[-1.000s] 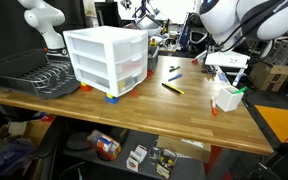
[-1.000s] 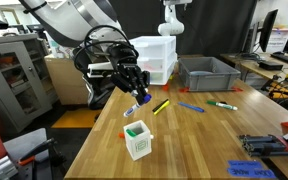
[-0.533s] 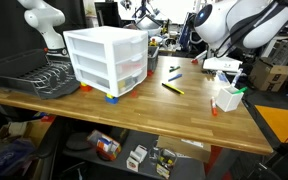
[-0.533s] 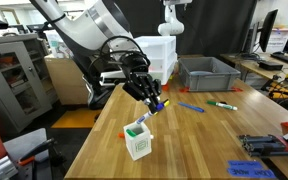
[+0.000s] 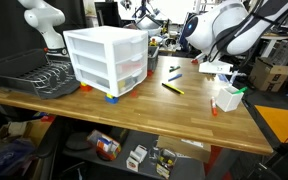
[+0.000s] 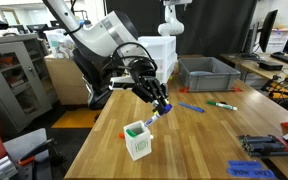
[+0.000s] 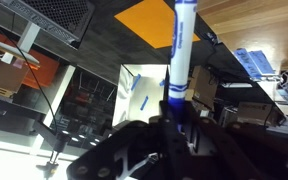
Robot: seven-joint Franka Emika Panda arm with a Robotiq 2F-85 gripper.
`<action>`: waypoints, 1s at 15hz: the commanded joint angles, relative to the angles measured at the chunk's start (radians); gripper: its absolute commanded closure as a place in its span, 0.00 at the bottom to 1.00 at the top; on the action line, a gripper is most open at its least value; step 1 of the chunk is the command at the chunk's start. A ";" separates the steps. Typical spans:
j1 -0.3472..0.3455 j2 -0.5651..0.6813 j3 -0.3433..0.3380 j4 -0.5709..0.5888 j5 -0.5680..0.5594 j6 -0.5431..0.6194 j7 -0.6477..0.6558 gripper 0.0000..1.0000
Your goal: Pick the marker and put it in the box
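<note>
Where the box (image 6: 137, 146) stands on the wooden table (image 6: 189, 140), at lower centre of an exterior view, it is upright with its open top facing up and a green bit at the rim. Its inside can be partly made out in that view. Seen from the opposite side, the same box (image 5: 226, 100) sits at the right of the frame on the table. The large white drawer unit (image 5: 104, 60) fills the upper middle of that view with its drawers closed, and their contents are too dim to tell. A dark dish rack (image 5: 29, 72) lies at the far left edge. A grey bin (image 6: 209, 72) sits toward the back of the table, and nothing shows above its walls.

The gripper (image 6: 160, 103) hangs above and to the right of the box, its fingers drawn in tight around the marker (image 6: 153, 115). The marker slants down and left from the fingers, and its lower end is close to the box's upper right rim but outside it. In the wrist view the gripper (image 7: 176, 112) comes up from the bottom edge and the marker (image 7: 181, 45) stands straight up out of it, white with a blue band. A yellow-and-dark pen (image 5: 172, 88), a small blue pen (image 6: 191, 107) and a green marker (image 6: 222, 104) lie loose on the table.
</note>
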 commanded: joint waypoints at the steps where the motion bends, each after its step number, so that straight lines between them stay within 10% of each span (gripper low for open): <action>1: -0.001 -0.006 0.027 -0.020 0.006 -0.064 0.018 0.96; 7: 0.002 0.020 0.052 -0.016 -0.001 -0.073 0.011 0.96; 15: 0.008 -0.004 0.071 -0.035 0.001 -0.056 0.036 0.32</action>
